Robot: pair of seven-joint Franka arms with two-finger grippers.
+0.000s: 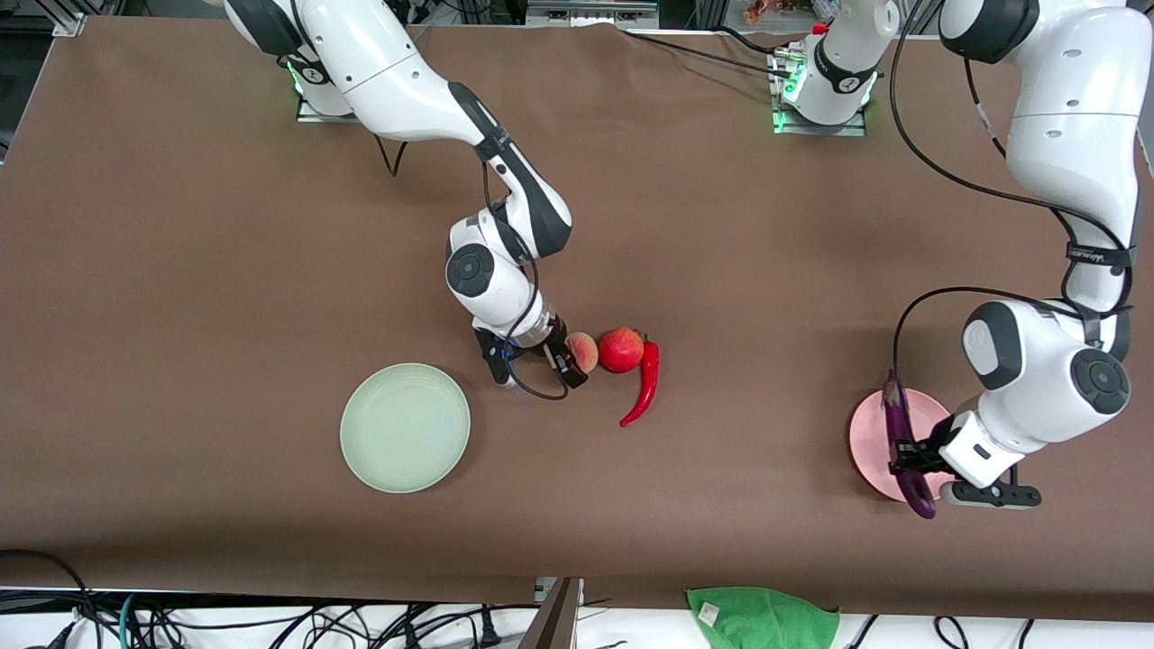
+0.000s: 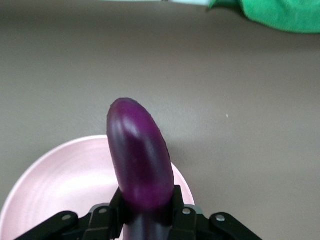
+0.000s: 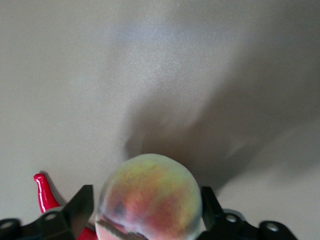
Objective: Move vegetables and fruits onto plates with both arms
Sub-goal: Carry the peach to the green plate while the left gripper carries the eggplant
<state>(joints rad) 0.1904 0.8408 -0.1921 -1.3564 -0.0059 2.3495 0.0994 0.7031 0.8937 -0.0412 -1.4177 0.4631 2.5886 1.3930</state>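
My left gripper is shut on the long purple eggplant and holds it low over the pink plate. In the left wrist view the eggplant is clamped between the jaws of the left gripper, and its tip reaches past the plate's rim. My right gripper is open and low at the table, straddling the peach. In the right wrist view a small gap shows between one finger and the peach, which sits between the jaws of the right gripper. The red pomegranate-like fruit lies beside the peach. The red chili lies beside that fruit and also shows in the right wrist view.
The mint green plate lies nearer the front camera than the peach, toward the right arm's end. A green cloth hangs at the table's front edge and also shows in the left wrist view. Cables lie along the front edge.
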